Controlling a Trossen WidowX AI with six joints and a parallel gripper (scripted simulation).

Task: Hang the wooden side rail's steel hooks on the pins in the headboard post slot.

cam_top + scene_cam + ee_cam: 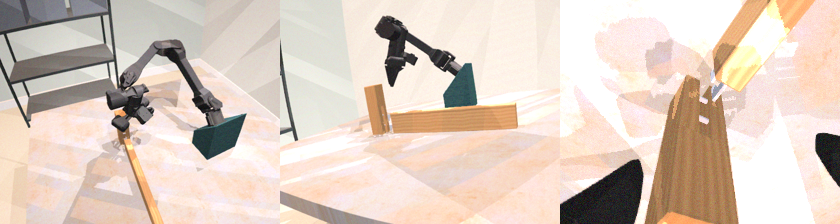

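Observation:
The wooden post (122, 135) (375, 111) (691, 170) stands upright, with two pale pins (704, 110) showing uncovered in its slot in the wrist view. The wooden rail (143, 185) (451, 120) (752, 45) lies low along the table, its near end close to the post's slotted face. Its steel hooks (390, 123) (717, 92) stick out between rail end and post, low at the slot; I do not see them sitting on the pins. My gripper (392, 84) (729, 155) is open and empty, just above the post's top, with its fingers spread to either side of the post in the wrist view.
A dark green angled block (217, 138) (460, 92) stands at the arm's base, behind the rail in the exterior view. A metal shelf unit (62, 62) stands behind the table. The table's rounded edge (327, 211) shows at the front left of the exterior view.

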